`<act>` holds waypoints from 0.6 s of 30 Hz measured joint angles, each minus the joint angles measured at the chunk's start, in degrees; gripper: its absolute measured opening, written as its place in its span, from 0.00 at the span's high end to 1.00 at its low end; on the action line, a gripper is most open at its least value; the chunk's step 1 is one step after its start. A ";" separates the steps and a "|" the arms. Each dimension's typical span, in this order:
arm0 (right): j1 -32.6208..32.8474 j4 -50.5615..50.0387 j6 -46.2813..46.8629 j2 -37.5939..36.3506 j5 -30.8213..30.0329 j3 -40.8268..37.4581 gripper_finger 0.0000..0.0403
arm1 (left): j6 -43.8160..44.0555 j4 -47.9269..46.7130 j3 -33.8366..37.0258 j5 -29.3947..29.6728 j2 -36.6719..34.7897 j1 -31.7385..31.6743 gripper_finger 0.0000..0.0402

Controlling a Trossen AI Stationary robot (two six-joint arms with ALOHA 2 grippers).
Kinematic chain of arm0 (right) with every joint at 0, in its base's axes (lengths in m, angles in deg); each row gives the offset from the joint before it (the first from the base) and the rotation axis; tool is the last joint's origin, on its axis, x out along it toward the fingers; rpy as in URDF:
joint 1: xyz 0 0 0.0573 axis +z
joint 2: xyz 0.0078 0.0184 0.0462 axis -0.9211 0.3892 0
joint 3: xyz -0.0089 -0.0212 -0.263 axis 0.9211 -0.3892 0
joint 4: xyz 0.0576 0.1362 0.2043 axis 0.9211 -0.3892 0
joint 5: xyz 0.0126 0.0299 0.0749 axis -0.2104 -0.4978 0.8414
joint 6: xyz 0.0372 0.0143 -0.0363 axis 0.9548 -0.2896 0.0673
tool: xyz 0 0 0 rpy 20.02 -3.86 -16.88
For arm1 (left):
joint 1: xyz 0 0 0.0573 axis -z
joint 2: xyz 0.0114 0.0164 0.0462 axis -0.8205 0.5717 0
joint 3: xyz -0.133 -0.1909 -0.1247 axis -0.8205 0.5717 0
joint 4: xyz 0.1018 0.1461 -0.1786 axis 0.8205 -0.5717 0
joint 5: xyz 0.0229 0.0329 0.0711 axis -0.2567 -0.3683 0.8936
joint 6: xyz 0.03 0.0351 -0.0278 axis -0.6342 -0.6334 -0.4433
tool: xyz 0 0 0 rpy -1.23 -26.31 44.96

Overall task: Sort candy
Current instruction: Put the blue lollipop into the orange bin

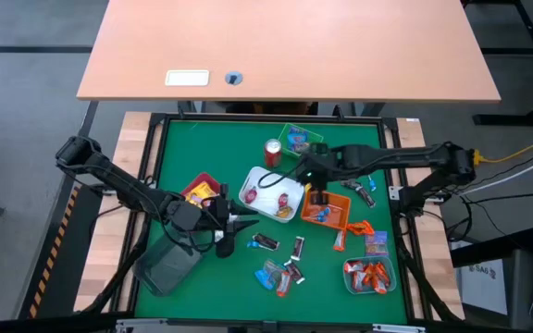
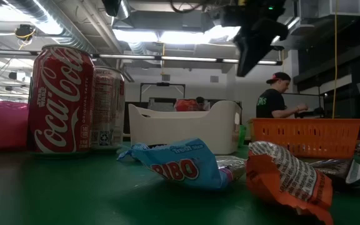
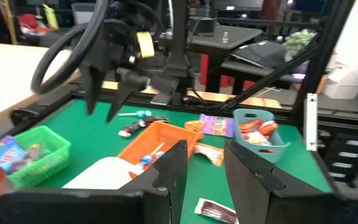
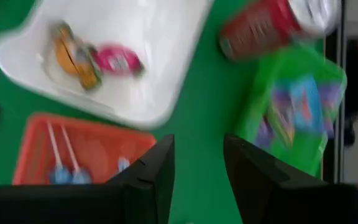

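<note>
- Low view: nearest the camera, a crumpled blue Haribo packet (image 2: 180,165) and an orange foil wrapper (image 2: 289,181) lie on the green mat; the red cola can (image 2: 61,100) stands at 9 o'clock.
- High view: the right gripper (image 1: 305,173) hovers empty between the white plastic tray (image 1: 271,194) and the orange mesh basket (image 1: 327,208); unsorted candy lies at 5–6 o'clock.
- Left wrist view: the left gripper (image 3: 204,168), narrowly parted, holds nothing.
- Right wrist view: fingers apart, empty, above bare mat beside the orange basket. Risk: descending here may snag the basket wall.
</note>
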 joint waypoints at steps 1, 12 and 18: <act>-0.76 -1.57 0.98 -1.17 0.15 -0.39 0.67 | -0.35 0.01 0.00 0.52 0.00 -0.01 0.75; -11.88 -6.55 16.93 -15.56 0.54 -12.43 0.67 | -0.45 0.00 0.00 1.34 0.00 -2.56 0.75; -19.91 -7.19 24.10 -17.88 2.06 -19.34 0.67 | -0.48 0.00 0.00 1.31 0.00 -4.03 0.75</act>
